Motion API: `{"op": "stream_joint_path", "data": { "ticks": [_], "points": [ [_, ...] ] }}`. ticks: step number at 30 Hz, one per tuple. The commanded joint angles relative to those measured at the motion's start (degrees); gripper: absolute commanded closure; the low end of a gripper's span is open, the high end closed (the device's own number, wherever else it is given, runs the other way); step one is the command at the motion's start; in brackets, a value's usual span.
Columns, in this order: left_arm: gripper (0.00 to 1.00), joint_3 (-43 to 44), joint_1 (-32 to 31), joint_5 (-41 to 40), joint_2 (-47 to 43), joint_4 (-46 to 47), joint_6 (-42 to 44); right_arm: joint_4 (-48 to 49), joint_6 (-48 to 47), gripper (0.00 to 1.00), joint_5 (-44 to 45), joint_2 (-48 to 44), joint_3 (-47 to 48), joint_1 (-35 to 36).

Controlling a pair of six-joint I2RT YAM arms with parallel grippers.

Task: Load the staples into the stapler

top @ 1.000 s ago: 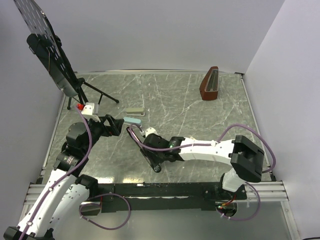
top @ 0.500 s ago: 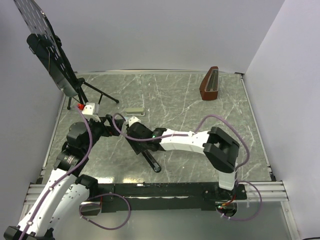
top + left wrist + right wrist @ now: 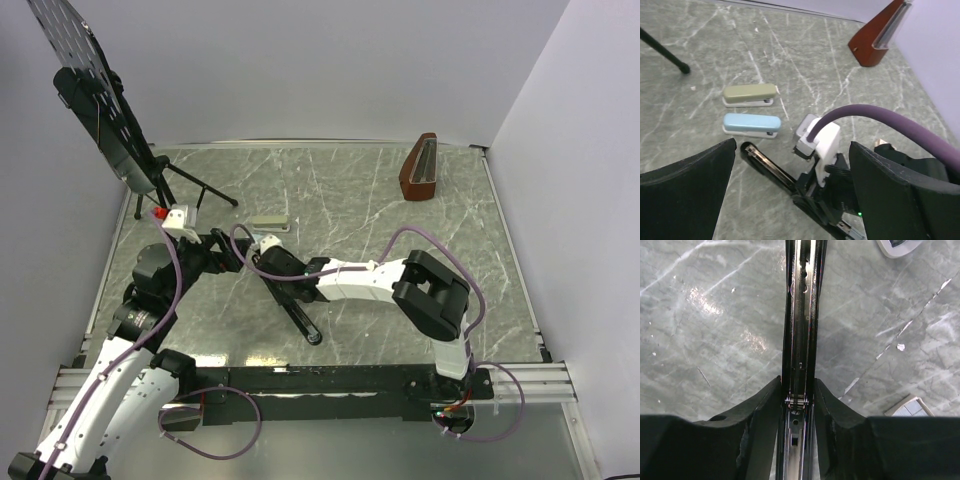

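stapler [image 3: 800, 315]: black, opened out flat on the tabletop [image 3: 400, 250], left of centre and nearer the near edge than the far one. It runs diagonally, one end pointing to the near edge. The silver rail faces up.
staples: can't make them out. The rail channel is too fine to tell whether it's loaded.
right gripper [image 3: 798, 386]: closed in narrow on the stapler. Fingers [image 3: 765, 405] straddle the rail and look to be touching both sides. In the top view the right arm covers the stapler's far half, so only the near end shows.
left gripper [image 3: 228, 252]: spread wide, holding nothing, at the stapler's far-left end and looking at the right wrist. Its camera shows just a short piece of the stapler. The rest is hidden behind the right gripper's black fingers and body.
light blue stapler [image 3: 751, 125]: closed, just beside the black one's far end, not touching. Hidden under the right arm in the top view.
grey-green stapler [image 3: 268, 222]: closed, just beyond the blue one toward the far edge and parallel to it.
Two whitish corners in the right wrist view are cut off, one at the frame edge and one by the gripper. Can't identify either.
red-brown wedge [image 3: 420, 168]: upright near the far-right corner.
black perforated panel on a stand [image 3: 95, 100]: far-left corner, partly out of frame.
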Motion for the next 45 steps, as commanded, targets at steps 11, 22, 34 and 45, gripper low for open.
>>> {"op": "stream_joint_path", "data": {
  "ticks": [11, 22, 34, 45],
  "points": [
    [0.01, -5.4, 0.0, 2.9, 0.1, 2.1, -12.6, 5.4, -3.6, 0.60, -2.4, -0.3, -6.0, -0.6],
    [0.01, -15.6, 0.0, -2.0, -2.9, 7.6, -24.8, 19.0, -6.0, 1.00, -6.4, -8.9, -18.2, -3.0],
    [0.00, -21.3, 0.0, 2.7, 8.3, 25.3, -30.5, 33.7, -12.3, 1.00, -11.4, -18.8, -31.0, -3.1],
    [0.01, -23.5, -0.2, 5.7, 19.0, 35.1, -31.0, 37.5, -11.8, 1.00, -10.3, -24.0, -34.0, -3.1]
  ]
}}
